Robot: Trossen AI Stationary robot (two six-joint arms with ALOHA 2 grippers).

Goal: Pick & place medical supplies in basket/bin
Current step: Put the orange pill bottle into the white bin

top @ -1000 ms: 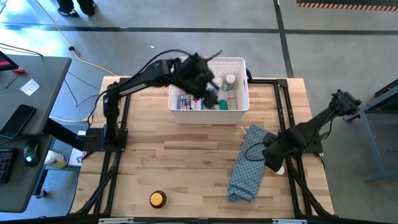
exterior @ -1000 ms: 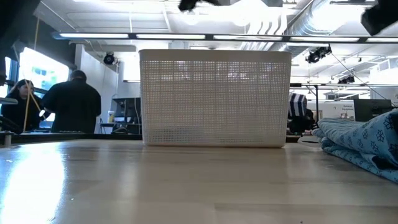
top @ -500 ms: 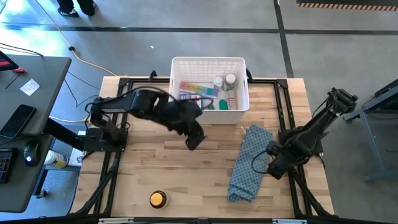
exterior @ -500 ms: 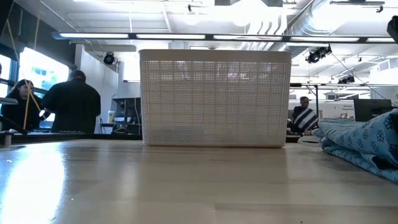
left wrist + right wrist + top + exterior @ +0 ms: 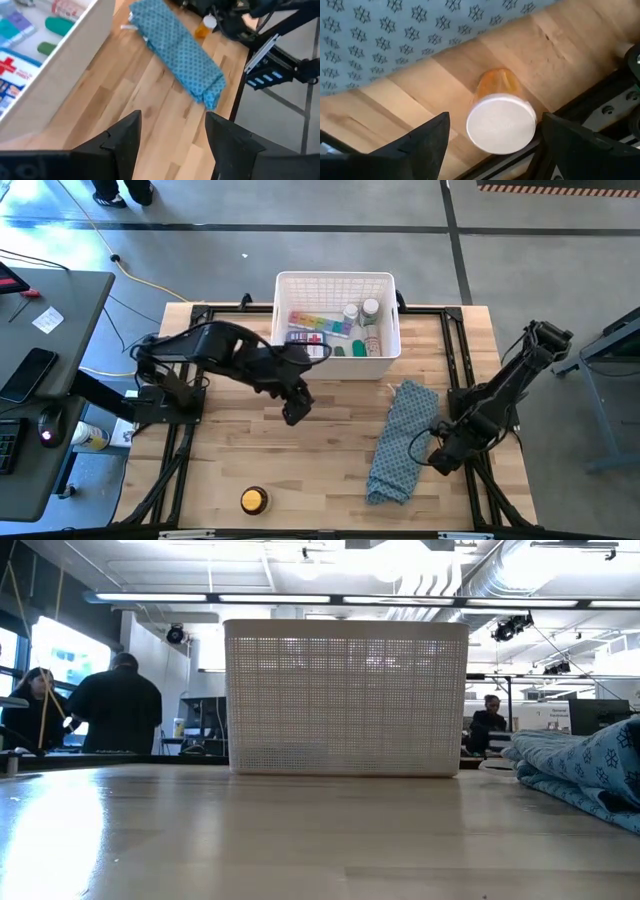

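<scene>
The white lattice basket [image 5: 337, 327] stands at the table's far middle and holds a rainbow pill strip [image 5: 318, 324], a red-cross pack [image 5: 11, 74], green tubes [image 5: 59, 25] and white-capped bottles [image 5: 360, 311]. My left gripper [image 5: 296, 408] hangs open and empty over the wood in front of the basket. My right gripper [image 5: 495, 120] points down at the table's right edge, open, with its fingers on either side of an orange bottle with a white cap [image 5: 501, 122]. The bottle stands on the wood beside the blue cloth [image 5: 402, 442]. A round yellow tin [image 5: 254, 500] lies near the front edge.
The long blue patterned cloth [image 5: 420, 35] lies close beside the orange bottle, and the black table frame [image 5: 615, 115] runs on the bottle's other side. Bare wood [image 5: 300, 450] stretches between basket and tin. People show in the room behind the basket in the low view.
My left gripper has swung from above the basket toward the table's near edge and now hangs over the wood in front of it; the basket's contents show again. My right gripper has sunk and shifted a little toward the near edge beside the cloth.
</scene>
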